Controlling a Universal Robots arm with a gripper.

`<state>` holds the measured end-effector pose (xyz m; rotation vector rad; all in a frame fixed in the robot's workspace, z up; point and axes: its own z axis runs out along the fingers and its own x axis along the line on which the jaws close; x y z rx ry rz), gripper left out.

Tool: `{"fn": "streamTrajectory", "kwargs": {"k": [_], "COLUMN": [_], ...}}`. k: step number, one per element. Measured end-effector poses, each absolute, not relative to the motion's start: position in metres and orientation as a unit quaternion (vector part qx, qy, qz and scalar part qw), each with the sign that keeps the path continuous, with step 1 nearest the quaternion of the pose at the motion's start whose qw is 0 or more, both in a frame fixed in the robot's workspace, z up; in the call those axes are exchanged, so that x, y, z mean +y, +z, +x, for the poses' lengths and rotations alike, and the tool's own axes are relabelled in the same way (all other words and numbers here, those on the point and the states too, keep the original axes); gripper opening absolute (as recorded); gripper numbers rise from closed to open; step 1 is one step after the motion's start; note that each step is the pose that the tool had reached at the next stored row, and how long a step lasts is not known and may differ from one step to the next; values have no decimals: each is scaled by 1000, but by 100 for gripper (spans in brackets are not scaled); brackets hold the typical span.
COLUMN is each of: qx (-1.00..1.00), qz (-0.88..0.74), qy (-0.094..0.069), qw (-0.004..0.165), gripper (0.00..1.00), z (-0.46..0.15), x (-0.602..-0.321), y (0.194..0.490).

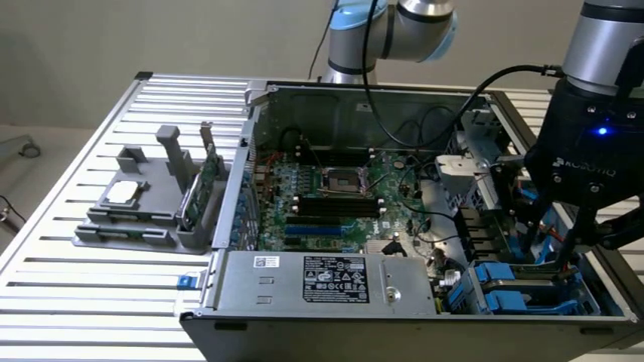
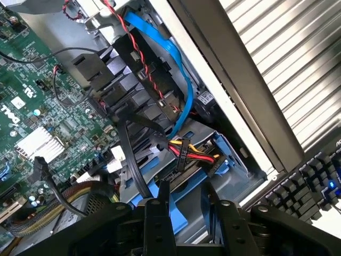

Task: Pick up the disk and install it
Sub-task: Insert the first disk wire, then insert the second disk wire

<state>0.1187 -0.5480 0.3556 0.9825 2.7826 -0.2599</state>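
Gripper [image 2: 186,185]: 2 black fingers parted, unclamped, straddling the disk's [image 2: 178,216] blue plastic carrier in a corner bay of the ribbed steel case [image 1: 302,94], exterior view's right.

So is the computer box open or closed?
Open. The computer case lies with no cover on its upward side, so the green circuit board inside is in plain sight.

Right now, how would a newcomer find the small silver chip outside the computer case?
On the slatted table, to the exterior view's left of the open computer case, sits a grey holder. The chip lies flat on it: square and silver, unlike the green card standing upright beside it.
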Motion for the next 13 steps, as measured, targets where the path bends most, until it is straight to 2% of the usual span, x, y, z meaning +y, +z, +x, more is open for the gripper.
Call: {"fn": "streamTrajectory", "kwargs": {"k": [13], "qx": [930], "qz": [346], "qy": [-89], "qw": [87], "gripper": [37], "z": [119], "x": [-551], "y": [356]}}
